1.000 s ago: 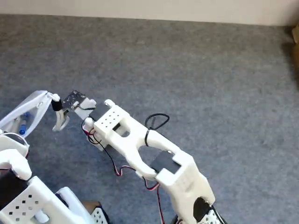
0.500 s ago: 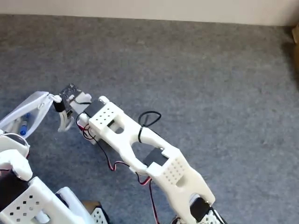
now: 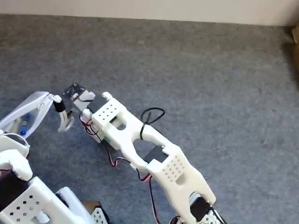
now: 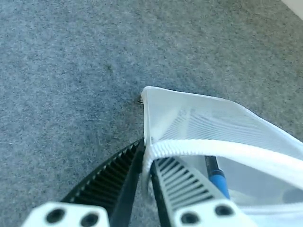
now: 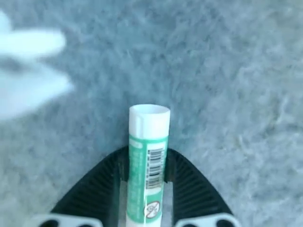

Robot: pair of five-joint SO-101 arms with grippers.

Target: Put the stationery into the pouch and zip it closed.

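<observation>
A white mesh pouch [image 3: 29, 111] lies at the table's left edge with a blue pen [image 4: 218, 180] inside it. My left gripper [image 4: 144, 153] is shut on the pouch's [image 4: 213, 127] zip edge near its corner. My right gripper [image 5: 147, 158] is shut on a green and white glue stick [image 5: 149, 130], whose white cap points forward over the carpet. In the high view the right gripper [image 3: 63, 116] is down at the table top, to the right of the pouch, and the left arm [image 3: 14, 161] stands at the lower left.
Grey carpet [image 3: 196, 70] covers the table with free room to the right and at the back. The right arm [image 3: 140, 140] stretches diagonally across the lower middle, trailing red and black wires [image 3: 117, 163].
The right arm has shifted a little toward the pouch and stretched lower; its gripper has closed on the glue stick to the right of the pouch. The left arm and pouch have not moved.
</observation>
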